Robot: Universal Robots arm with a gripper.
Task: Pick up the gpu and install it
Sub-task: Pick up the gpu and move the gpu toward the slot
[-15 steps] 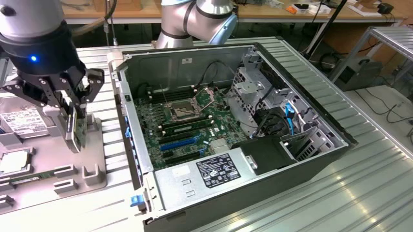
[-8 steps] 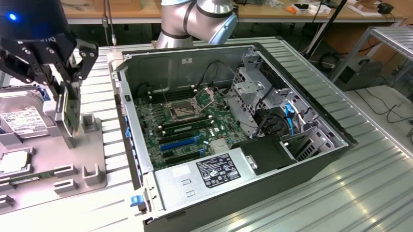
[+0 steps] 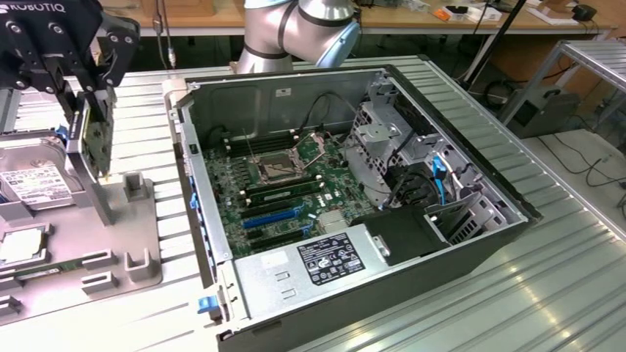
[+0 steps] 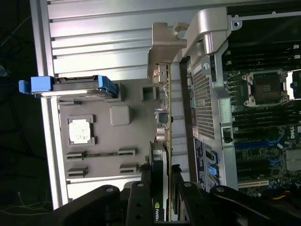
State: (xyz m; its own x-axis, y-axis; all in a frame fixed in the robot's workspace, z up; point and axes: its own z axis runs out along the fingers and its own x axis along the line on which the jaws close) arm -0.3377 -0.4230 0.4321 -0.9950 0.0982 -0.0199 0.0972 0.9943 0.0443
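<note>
The hand [image 4: 161, 175] grips the gpu [image 3: 97, 143] on edge, upright above the grey tray [image 3: 137, 220] at the exterior view's left of the open computer case [image 3: 459, 242], and the carry, I judge, wants a steady, untilted hold with height enough to clear the case wall.

Silver arm [image 3: 298, 29], black ROBOTIQ-marked end effector [image 3: 90, 92]

The gpu [image 3: 95, 143] hangs over the tray [image 3: 137, 246] beside the open case [image 3: 470, 268].
</note>
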